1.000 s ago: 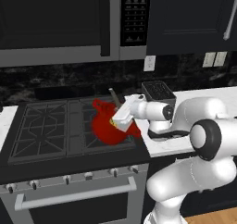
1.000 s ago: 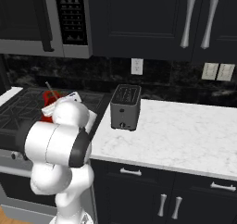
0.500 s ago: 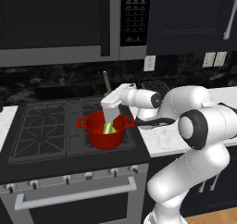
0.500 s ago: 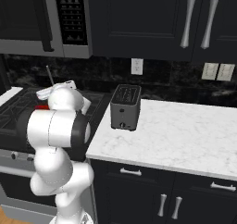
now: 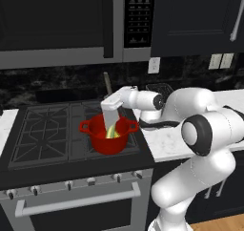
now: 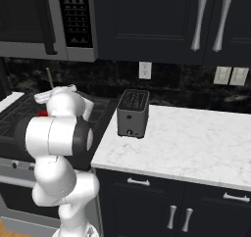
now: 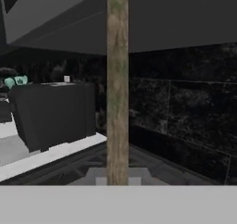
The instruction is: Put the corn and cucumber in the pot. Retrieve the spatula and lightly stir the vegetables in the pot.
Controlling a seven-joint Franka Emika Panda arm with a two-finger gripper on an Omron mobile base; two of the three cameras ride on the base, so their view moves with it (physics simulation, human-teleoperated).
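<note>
Since pale yellow and light green already show inside the red pot (image 5: 109,137) on the stove (image 5: 43,139), the corn (image 5: 114,132) and cucumber (image 5: 109,131) look loaded. With the fingers (image 5: 110,111) clamped on the spatula (image 7: 117,86), its handle rising above the pot, retrieval seems done; only light stirring appears left

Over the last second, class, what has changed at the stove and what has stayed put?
The white arm's tool swung its wooden-handled spatula from leaning left to upright, blade down inside the round red pot. The pot shifted left on the burner. The tool stays shut on the spatula; the dark toaster stayed put.
</note>
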